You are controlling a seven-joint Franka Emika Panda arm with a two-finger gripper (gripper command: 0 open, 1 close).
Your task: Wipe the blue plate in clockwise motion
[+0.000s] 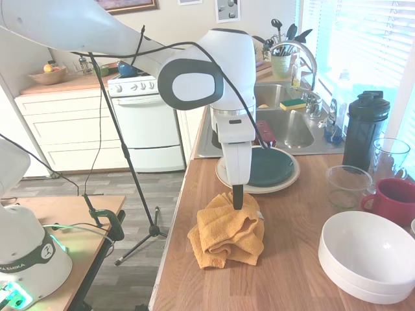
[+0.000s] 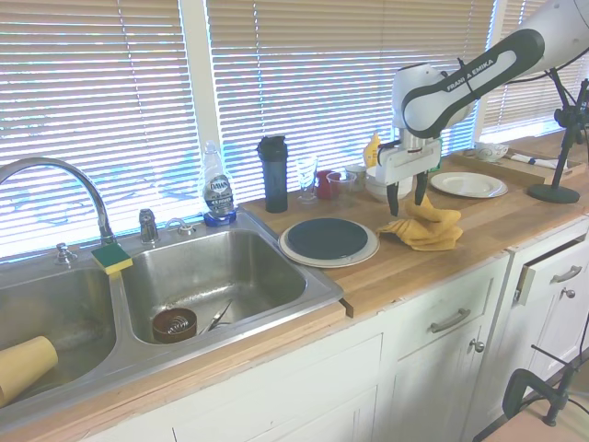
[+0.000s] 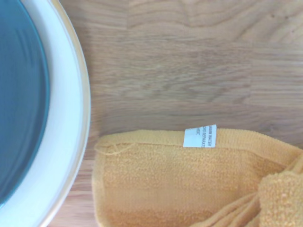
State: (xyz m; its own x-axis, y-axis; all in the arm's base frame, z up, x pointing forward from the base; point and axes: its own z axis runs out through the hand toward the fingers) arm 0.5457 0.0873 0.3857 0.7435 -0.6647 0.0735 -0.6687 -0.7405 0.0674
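Arm hides blue plate's (image 1: 272, 166) near edge; wrist view crops it; towel tag (image 3: 200, 136) print unreadable.

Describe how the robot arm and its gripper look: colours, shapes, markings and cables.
The arm has glossy white, rounded shells with dark grey oval caps and bands at the joints. "FRANKA EMIKA" is printed in white on a dark band in the second exterior view. A black cable runs along the arm. The gripper has a white boxy body and two slim black fingers.
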